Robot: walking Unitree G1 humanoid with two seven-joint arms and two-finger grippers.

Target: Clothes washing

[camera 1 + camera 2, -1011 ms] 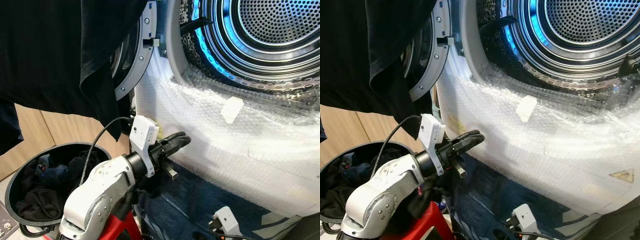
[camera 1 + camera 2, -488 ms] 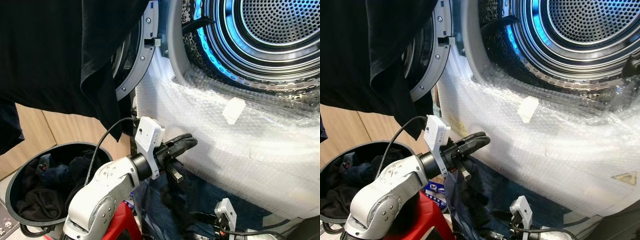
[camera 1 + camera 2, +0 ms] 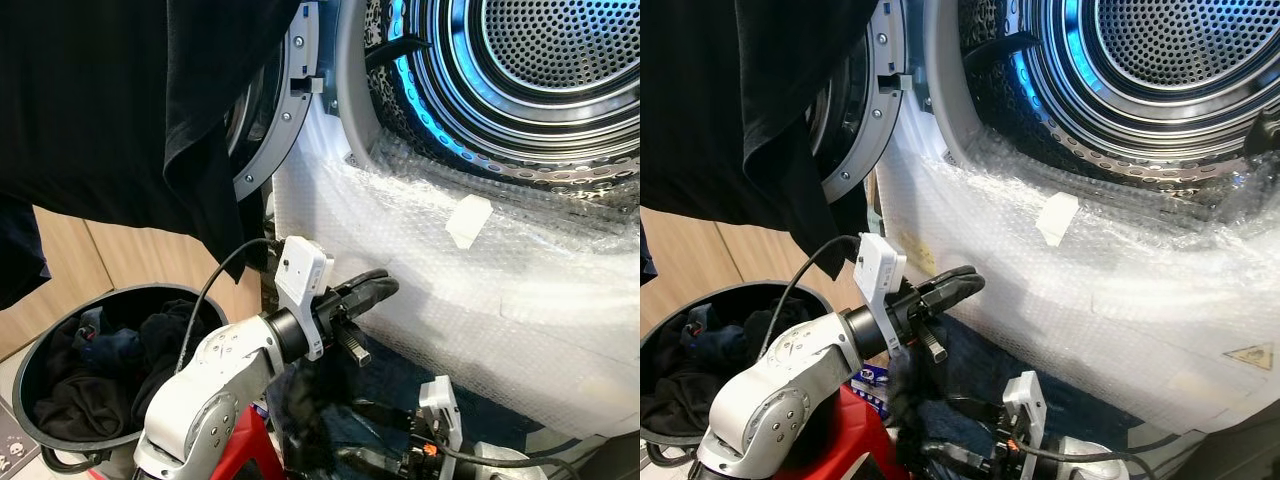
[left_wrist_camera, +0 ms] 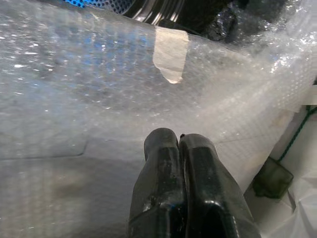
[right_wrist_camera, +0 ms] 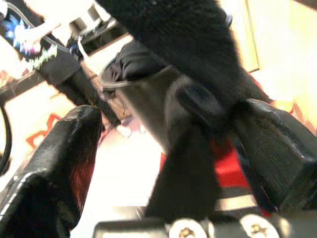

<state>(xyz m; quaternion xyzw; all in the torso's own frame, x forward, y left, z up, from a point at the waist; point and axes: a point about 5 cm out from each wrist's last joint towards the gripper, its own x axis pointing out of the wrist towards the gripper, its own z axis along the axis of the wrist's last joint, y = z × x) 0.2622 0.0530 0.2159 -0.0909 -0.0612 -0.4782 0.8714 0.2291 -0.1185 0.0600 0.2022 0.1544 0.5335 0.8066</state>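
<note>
In front of machine: washer drum (image 3: 560, 70) open above, its front sheeted in bubble wrap (image 3: 480, 290), a tape strip (image 3: 466, 221) stuck on.
Left gripper (image 3: 378, 289): fingers pressed together, holding a dark garment, tips just short of the wrap.
Right gripper (image 5: 163, 148): low beneath the left one, fingers spread; dark garment (image 5: 183, 44) hangs between them.
Laundry basket (image 3: 30, 360): behind left arm, on the floor by wood panelling, holding dark clothes (image 3: 90, 370).
Black cloth (image 3: 110, 100): hangs long axis downward over the open door (image 3: 278, 110).

floor (image 3: 10, 385) | round black laundry basket (image 3: 40, 345) stands on it | dark clothes (image 3: 90, 380) inside
</note>
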